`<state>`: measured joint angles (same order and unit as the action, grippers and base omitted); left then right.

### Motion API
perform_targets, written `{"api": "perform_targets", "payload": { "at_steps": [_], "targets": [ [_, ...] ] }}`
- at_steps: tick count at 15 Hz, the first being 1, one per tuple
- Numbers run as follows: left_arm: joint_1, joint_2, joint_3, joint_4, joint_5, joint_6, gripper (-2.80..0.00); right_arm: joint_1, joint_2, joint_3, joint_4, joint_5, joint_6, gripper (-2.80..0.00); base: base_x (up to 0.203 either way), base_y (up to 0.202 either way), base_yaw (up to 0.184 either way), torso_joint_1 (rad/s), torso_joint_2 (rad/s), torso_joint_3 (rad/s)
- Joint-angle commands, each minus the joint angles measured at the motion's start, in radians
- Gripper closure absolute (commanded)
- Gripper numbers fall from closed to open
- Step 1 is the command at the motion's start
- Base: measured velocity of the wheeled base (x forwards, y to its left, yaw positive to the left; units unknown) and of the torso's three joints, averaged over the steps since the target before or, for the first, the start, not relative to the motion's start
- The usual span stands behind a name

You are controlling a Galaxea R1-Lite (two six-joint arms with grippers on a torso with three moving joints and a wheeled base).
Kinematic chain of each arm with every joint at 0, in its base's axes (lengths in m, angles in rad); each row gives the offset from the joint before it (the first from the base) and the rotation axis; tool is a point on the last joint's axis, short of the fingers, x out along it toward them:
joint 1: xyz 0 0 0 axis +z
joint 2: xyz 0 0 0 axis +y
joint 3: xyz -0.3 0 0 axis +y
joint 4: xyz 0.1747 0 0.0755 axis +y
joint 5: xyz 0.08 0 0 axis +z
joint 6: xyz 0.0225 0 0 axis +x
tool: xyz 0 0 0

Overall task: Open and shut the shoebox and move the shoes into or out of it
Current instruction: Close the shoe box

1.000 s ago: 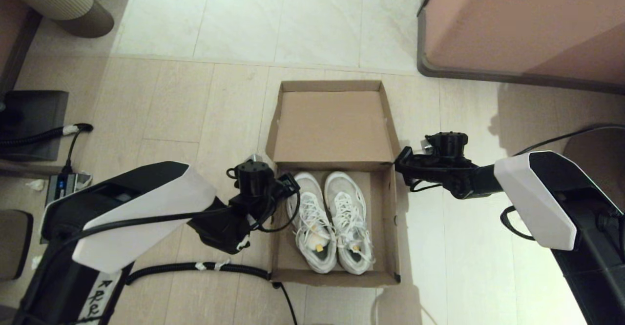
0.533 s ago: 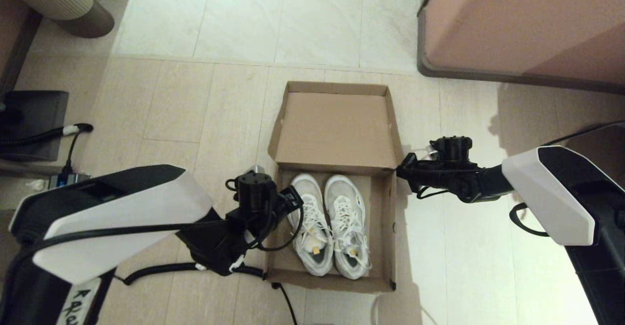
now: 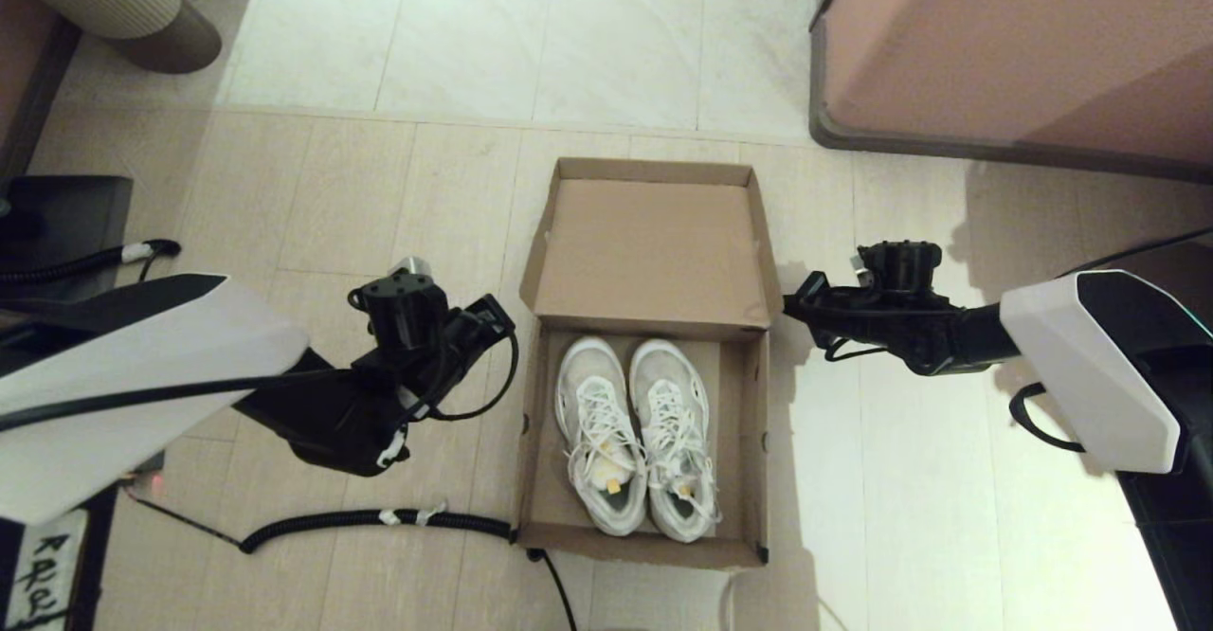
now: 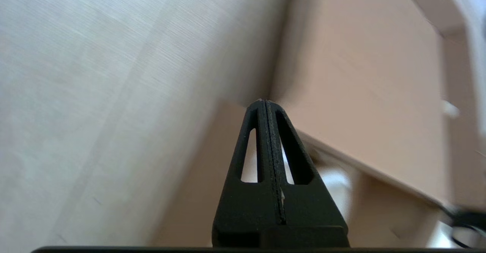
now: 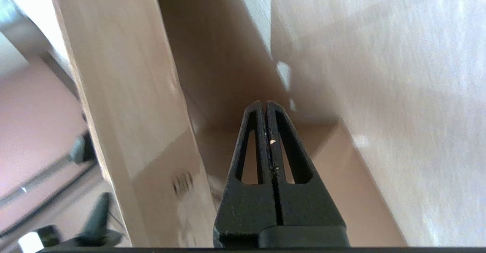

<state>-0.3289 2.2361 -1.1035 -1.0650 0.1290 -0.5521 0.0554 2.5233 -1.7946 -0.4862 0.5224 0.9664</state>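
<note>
Cable (image 3: 379, 519): a black ribbed hose lies on the floor (image 3: 313, 195) nearest the robot, running up to the near left corner of the shoebox.
Shoebox (image 3: 749, 441): plain brown cardboard, open, on the floor midway between the two arms; its long axis runs straight away from the robot.
Shoes (image 3: 637, 432): a white lace-up pair lying side by side in the box, toes pointing away, heels near; yellowish insoles show. Together they fill most of the width, with a bare strip on the right.
Left pincer (image 4: 264, 103): beside the box's left wall, near the hinge, apart from the cardboard. Both fingers are pressed together with nothing between them.
Right pincer (image 5: 264, 103): just beside the box's far right corner, where the lid meets the wall; also pressed together and empty. Whether it touches the cardboard I cannot tell.
Lid (image 3: 654, 243): folded back beyond the shoes, its inner face up, its raised free edge farthest from the robot.
Key relation: the shoes lie inward of both pincers and a little nearer the robot. The lid lies between the pincers and beyond them. The right pincer looks nearer the lid, the left one farther off.
Likely next: either close the lid or lift the shoes; I cannot say which.
Furniture (image 3: 1014, 44): a large pinkish-brown block stands far right, well apart from the box.
</note>
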Motion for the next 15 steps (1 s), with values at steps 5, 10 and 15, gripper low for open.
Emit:
{"api": "perform_targets", "payload": {
  "at_steps": [5,10,15],
  "targets": [
    [0.015,0.211,-0.196,-0.002,-0.003,0.000,0.00,0.004,0.113,-0.170,-0.011,0.047,0.109,0.00,0.000,0.000,0.000,0.000,0.00,0.000],
    [-0.002,0.250,-0.203,-0.003,0.003,0.000,0.00,0.008,0.118,-0.167,-0.076,0.101,0.258,0.00,0.000,0.000,0.000,0.000,0.00,0.000],
    [-0.020,0.286,-0.208,-0.004,0.004,0.000,0.00,0.008,0.118,-0.166,-0.195,0.192,0.453,0.00,0.000,0.000,0.000,0.000,0.00,0.000]
  ]
}}
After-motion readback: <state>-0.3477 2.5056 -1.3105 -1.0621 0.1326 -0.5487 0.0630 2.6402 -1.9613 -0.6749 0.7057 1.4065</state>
